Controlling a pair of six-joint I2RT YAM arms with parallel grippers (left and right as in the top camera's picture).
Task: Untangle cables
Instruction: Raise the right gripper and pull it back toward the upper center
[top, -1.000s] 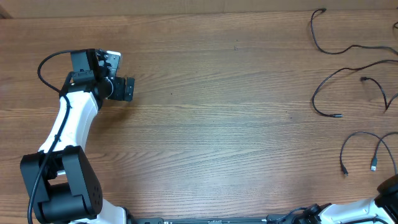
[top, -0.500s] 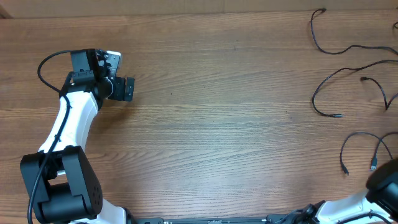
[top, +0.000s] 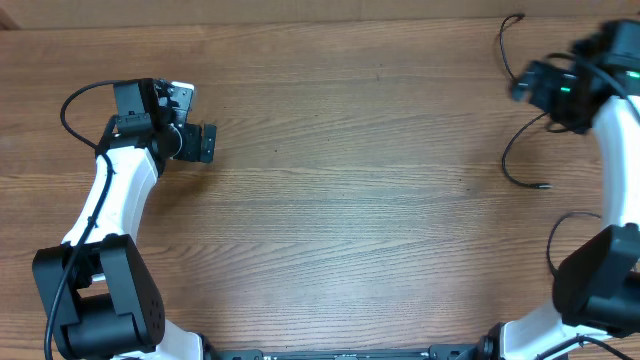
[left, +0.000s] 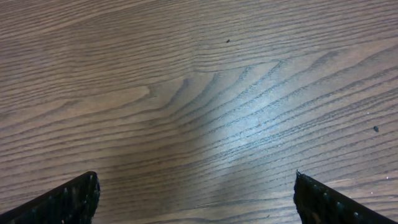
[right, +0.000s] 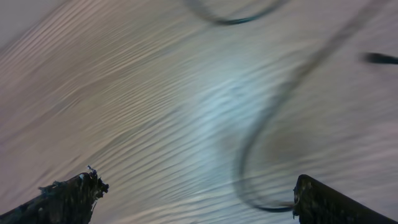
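1. The cables (top: 504, 158) lie as loose, separate strands at the right end of the bench (top: 350, 200). My right hand (top: 532, 82) hovers over them, fingers spread wide, gripping nothing.
2. The right wrist view is blurred; one cable loop (right: 240, 158) lies on the wood ahead, between my fingers.
3. My left hand (top: 207, 142) is well apart at the far left, wide open and empty.
4. Against the earlier frame, my right arm has swung up from the near right corner; the left arm is unchanged.
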